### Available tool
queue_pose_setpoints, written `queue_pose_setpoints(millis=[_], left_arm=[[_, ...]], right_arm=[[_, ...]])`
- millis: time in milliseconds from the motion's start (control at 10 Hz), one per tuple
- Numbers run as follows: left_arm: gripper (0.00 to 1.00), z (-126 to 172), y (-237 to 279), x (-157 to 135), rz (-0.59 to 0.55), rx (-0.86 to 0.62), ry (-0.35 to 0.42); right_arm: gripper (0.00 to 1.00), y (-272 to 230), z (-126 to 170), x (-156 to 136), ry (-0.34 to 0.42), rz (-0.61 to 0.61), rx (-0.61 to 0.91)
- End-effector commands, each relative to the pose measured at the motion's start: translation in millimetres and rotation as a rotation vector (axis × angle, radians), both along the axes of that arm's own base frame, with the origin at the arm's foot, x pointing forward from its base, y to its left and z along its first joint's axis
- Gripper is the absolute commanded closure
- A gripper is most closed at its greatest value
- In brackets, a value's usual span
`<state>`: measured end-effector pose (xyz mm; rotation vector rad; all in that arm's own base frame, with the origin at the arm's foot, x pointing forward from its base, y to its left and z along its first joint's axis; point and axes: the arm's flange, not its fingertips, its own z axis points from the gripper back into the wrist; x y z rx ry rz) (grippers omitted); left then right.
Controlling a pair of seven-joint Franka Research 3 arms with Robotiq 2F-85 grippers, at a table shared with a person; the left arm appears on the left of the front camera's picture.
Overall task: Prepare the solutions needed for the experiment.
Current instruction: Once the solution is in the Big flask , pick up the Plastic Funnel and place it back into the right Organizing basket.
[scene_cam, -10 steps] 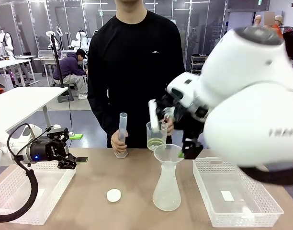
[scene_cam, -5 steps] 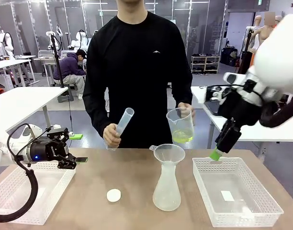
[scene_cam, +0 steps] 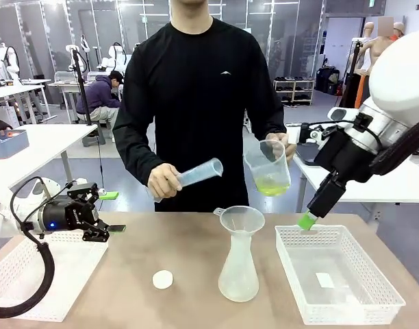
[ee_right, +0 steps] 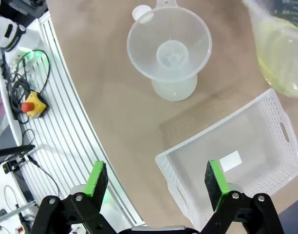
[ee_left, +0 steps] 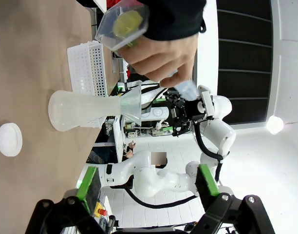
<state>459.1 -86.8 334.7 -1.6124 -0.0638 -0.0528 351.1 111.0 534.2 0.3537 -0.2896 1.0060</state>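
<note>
Hanging wide open and empty, the right gripper [ee_right: 156, 179] sits near the person's beaker [scene_cam: 267, 163] of solutions [scene_cam: 272, 185]; a swing could spill it. The left gripper [ee_left: 146, 181], likewise open and empty, lies well apart.

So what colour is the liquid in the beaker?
Pale yellow-green liquid; clearest in the front view.

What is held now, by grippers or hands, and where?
Left gripper and right gripper: open, empty. One hand grips the cylinder near its base; the other hand holds the beaker by its upper wall.
</note>
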Motion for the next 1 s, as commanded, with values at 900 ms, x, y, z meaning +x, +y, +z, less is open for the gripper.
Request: queue_pose_setpoints(millis=[900], left_arm=[[0.00, -1, -2, 4, 0.005, 0.005, 0.004]], right_arm=[[0.00, -164, -81, 49, 0.586, -0.541, 1.133]])
